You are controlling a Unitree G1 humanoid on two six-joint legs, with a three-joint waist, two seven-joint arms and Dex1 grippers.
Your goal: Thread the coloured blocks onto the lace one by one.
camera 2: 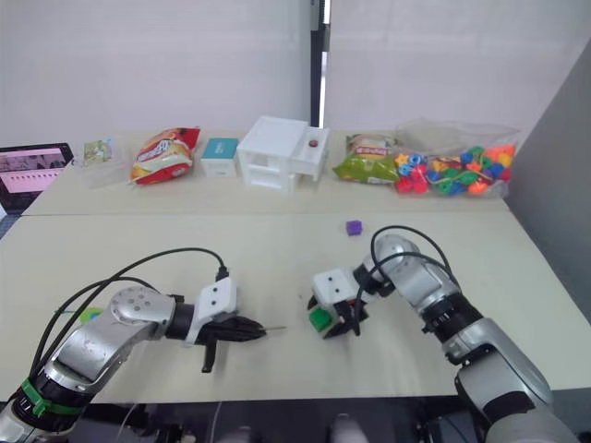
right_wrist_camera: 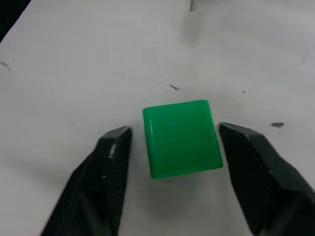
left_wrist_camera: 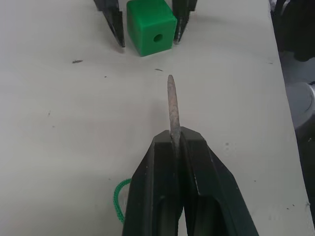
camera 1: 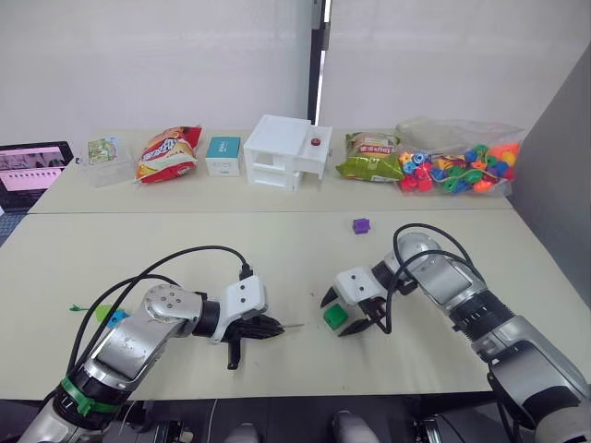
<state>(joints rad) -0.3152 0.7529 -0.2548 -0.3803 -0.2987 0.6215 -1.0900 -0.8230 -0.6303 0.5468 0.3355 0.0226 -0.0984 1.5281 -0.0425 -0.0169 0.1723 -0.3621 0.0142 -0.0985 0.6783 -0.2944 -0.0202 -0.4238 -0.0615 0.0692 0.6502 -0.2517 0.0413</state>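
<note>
A smooth, glossy bright green cube (right_wrist_camera: 181, 137) of plastic with a round hole through one face sits on the matte beige table (camera 1: 277, 268), between the spread black fingers of the right gripper (camera 1: 343, 314), a gap on either side. The left gripper (left_wrist_camera: 174, 142) is pinched tight on the lace (left_wrist_camera: 118, 204), a braided bright green cord whose stiff, dull needle tip (left_wrist_camera: 171, 101) points at the cube. A purple cube (camera 1: 361, 225) lies farther back. Writing on the snack bags is unreadable.
</note>
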